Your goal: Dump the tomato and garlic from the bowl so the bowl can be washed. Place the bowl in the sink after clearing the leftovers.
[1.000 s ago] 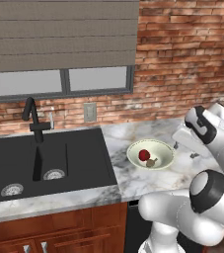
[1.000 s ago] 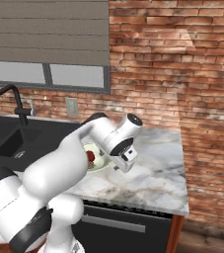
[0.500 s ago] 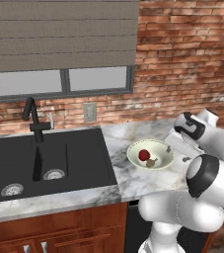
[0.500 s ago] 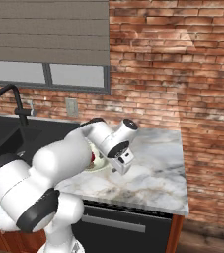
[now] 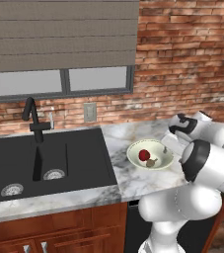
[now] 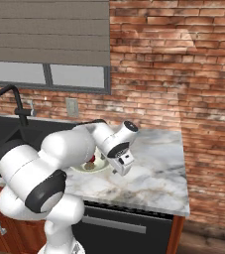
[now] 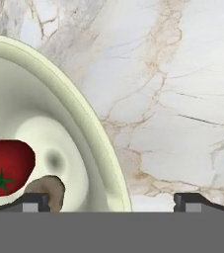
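Observation:
The cream-green bowl (image 5: 135,149) stands on the marble counter to the right of the black sink (image 5: 15,153). Inside it lie the red tomato (image 5: 144,155) and, touching it, the brownish garlic (image 5: 152,162). My gripper (image 5: 169,144) hangs open over the bowl's right rim. In the hand view the gripper (image 7: 112,201) straddles that rim, one fingertip (image 7: 34,201) over the inside by the garlic (image 7: 48,189) and tomato (image 7: 5,169), the other over bare marble outside the bowl (image 7: 64,113). From the right the arm covers part of the bowl (image 6: 100,168), and the gripper (image 6: 122,167) is close above the counter.
A black gooseneck faucet (image 5: 32,118) stands behind the sink's basins. A brick wall and window run along the back. The marble counter (image 6: 158,168) stretches right of the bowl to its end edge. An outlet (image 5: 89,112) sits on the wall.
The hand has come down and moved left toward the bowl's right rim. Bowl, tomato and garlic have stayed put, and the jaws have stayed wide.

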Robot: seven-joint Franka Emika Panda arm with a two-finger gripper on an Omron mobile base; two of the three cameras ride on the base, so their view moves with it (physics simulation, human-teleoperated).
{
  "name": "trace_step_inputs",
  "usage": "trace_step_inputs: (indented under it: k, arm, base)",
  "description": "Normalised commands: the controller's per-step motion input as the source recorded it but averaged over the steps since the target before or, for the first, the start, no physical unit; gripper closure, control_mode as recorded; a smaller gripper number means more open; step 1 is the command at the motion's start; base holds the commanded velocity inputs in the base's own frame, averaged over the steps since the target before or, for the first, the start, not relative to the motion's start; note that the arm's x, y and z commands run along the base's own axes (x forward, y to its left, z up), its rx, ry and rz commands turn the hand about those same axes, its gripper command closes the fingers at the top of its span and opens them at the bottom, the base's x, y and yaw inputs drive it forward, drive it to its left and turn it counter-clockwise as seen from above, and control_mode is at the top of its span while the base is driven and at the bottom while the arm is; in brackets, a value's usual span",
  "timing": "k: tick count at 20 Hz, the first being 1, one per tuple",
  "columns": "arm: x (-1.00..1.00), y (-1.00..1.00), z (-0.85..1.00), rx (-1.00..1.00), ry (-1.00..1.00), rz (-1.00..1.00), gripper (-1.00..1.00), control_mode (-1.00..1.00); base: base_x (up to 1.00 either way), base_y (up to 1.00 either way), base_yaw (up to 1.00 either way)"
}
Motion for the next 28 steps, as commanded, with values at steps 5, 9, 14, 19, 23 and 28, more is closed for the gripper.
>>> trace_step_inputs:
  k: [5,9,14,19,23,28]
  arm:
    - [0.14,0.07,-0.2,0.0,0.01,-0.02,-1.0,-1.0]
    - [0.02,0.02,-0.15,0.0,0.0,0.0,1.0,-1.0]
    - [0.0,0.0,0.0,0.0,0.0,0.0,1.0,-1.0]
    - [0.0,0.07,0.01,0.01,-0.01,0.0,1.0,-1.0]
    - [0.0,0.6,0.09,0.06,-0.06,0.0,1.0,-1.0]
    - [0.0,0.98,0.05,0.01,-0.08,0.0,1.0,-1.0]
  base:
    - [0.0,0.0,0.0]
    - [0.0,0.0,0.0]
    - [0.0,0.0,0.0]
    - [0.0,0.0,0.0]
    - [0.0,0.0,0.0]
    - [0.0,0.0,0.0]
